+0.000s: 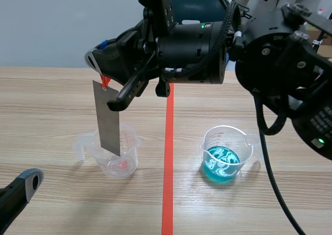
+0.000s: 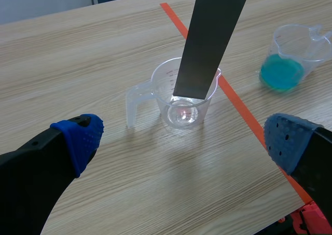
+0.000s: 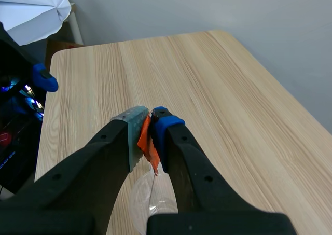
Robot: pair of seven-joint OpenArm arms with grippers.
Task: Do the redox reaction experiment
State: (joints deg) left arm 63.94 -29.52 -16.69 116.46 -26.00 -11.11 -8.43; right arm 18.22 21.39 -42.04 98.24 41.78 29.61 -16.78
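Pinches, with the right gripper (image 3: 148, 128) closed, the orange-red tab (image 3: 147, 141) atop a grey metal strip (image 1: 109, 118), hung upright with its lower end at the mouth of a clear measuring cup (image 2: 184, 97) on the bench (image 1: 52, 105); cannot tell whether inside. Holds the left gripper (image 2: 181, 139) wide open, near that cup. Across the tape line (image 1: 168, 141), well apart: a cup of blue liquid (image 1: 225, 154).
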